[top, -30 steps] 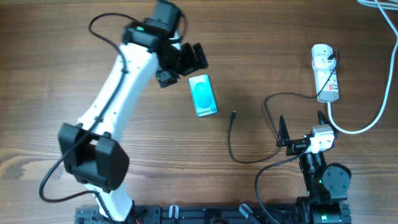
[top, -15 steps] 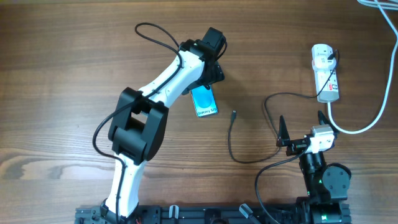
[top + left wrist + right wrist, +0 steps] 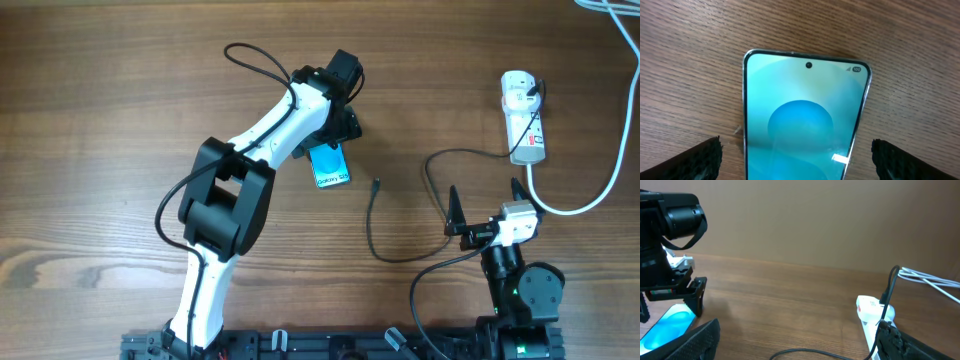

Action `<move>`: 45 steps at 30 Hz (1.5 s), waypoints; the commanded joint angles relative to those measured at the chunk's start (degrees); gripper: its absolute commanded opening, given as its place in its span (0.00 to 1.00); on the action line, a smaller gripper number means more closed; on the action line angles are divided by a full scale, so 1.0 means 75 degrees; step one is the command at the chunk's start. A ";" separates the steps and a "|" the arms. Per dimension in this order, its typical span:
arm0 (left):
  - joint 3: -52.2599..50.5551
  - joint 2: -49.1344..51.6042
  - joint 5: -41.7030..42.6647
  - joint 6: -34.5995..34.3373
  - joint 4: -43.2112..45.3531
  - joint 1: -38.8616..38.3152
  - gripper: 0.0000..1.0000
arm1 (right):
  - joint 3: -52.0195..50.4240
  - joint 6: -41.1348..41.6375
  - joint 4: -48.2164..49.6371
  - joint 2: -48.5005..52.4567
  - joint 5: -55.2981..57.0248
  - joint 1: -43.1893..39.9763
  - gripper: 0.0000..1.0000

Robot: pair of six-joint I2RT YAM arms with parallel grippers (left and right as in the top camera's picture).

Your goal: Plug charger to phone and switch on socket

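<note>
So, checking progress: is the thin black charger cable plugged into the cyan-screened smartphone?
Out. The small dark plug of the thin black cable lies on the wooden table, apart from the cyan-screened smartphone.

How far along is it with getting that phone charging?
Barely started. Nothing looks done: the charger's plug lies loose on the table, apart from the phone. In hand: the open left gripper hovers over the phone, a finger either side. Left: plugging in, then flipping the red switch on the socket. The right gripper sits open, holding nothing.
</note>
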 commanded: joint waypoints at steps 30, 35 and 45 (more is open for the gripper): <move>0.0038 -0.0082 0.1880 0.0323 -0.0239 0.0396 0.72 | -0.0012 -0.0035 0.0012 -0.0017 0.0102 -0.0026 1.00; 0.0038 -0.0845 0.3555 0.0326 -0.0335 0.0959 0.74 | -0.0012 -0.0038 0.0012 -0.0017 0.0102 -0.0026 1.00; 0.0038 -0.1469 1.0139 0.0326 -0.0321 0.2468 0.73 | -0.0012 -0.0038 0.0015 -0.0017 0.0102 -0.0026 1.00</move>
